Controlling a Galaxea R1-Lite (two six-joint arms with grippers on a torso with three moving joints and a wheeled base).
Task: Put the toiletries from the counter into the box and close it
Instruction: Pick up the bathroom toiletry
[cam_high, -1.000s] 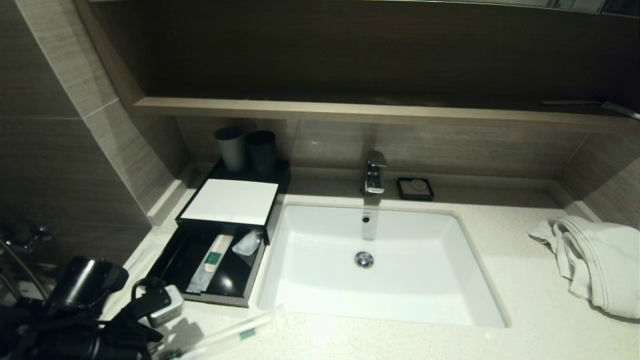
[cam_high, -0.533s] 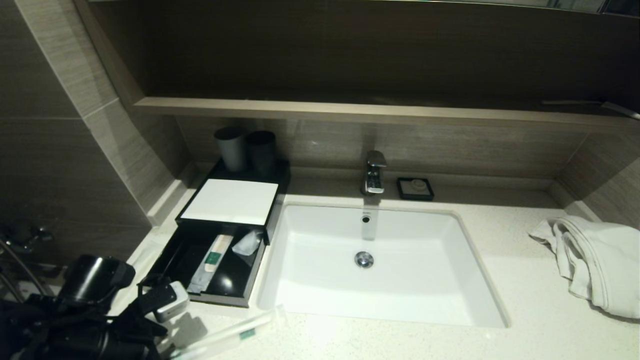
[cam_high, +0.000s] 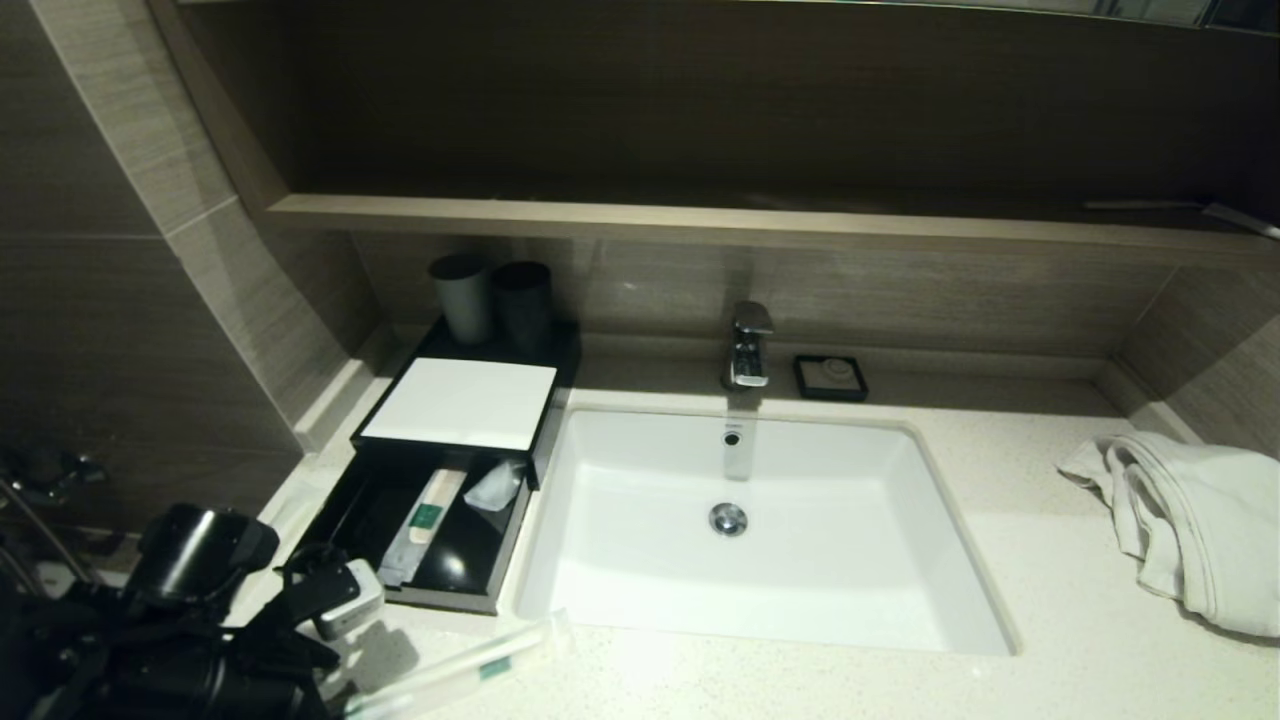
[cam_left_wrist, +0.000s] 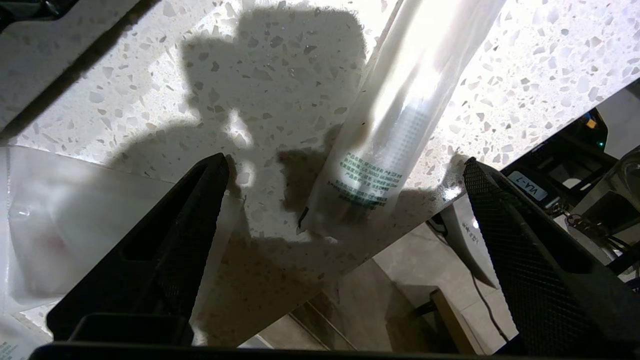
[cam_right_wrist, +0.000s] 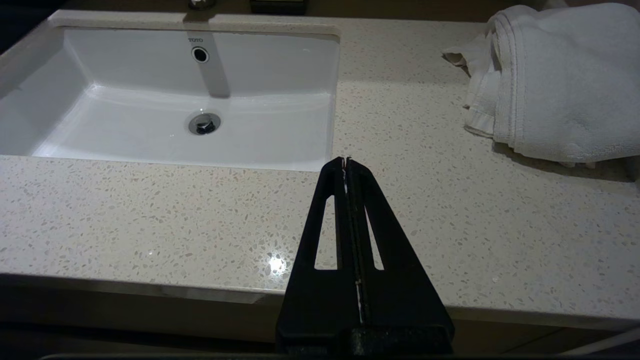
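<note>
two fingers of left gripper (cam_left_wrist: 345, 165) spread wide, long clear-wrapped toothbrush packet (cam_left_wrist: 395, 125) between them at speckled counter (cam_left_wrist: 150, 90) edge; slick film may skid off. right gripper (cam_right_wrist: 346, 161) parked, pressed together.

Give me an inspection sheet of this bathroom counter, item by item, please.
Surface: speckled counter, white sink set in.
Job's things: black box, drawer open with two packets inside; wrapped toothbrush on the counter's front edge; another clear packet beside it.
Clutter: towel, two cups, soap dish.
Grippers: left gripper open over the toothbrush; right gripper shut, parked at the counter's front.
Cables: on the left arm.
Surroundings: faucet, wall shelf.
</note>
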